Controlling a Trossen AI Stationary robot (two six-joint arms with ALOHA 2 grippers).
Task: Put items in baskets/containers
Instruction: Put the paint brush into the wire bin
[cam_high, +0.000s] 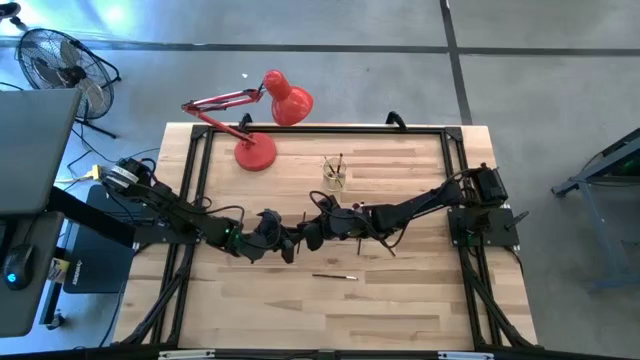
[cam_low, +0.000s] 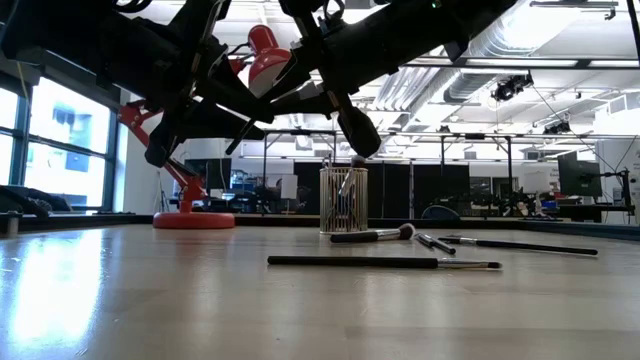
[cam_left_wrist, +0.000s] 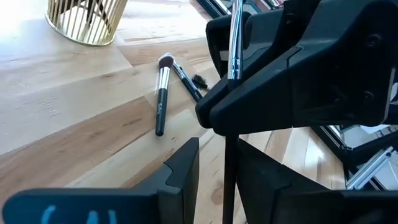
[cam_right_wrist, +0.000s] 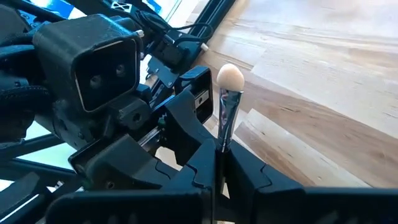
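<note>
1. The left gripper (cam_left_wrist: 217, 152), at mid-table, stands open around the brush's handle without pinching it. If it backs off crookedly, a finger could knock the brush askew.
2. The right gripper (cam_right_wrist: 217, 155), nose to nose with it, is clamped on the brush alone. A thin grip like this may let the brush swivel on the way.
3. The cup (cam_high: 334, 175) stands just beyond, at the far side, already holding brushes. A tilted entry could snag them or tip it.
4. The brush (cam_right_wrist: 225, 115) hangs above the table, its long axis crosswise to the right fingers and its pale round tip up towards the far side.

Open workshop, as I see it from here.
Grey floor (cam_high: 540, 90), fan (cam_high: 55, 60) at the left, bright windows (cam_low: 50, 150), ducted ceiling (cam_low: 520, 40), red lamp (cam_high: 270, 110) on the wooden surface (cam_high: 330, 300).
</note>
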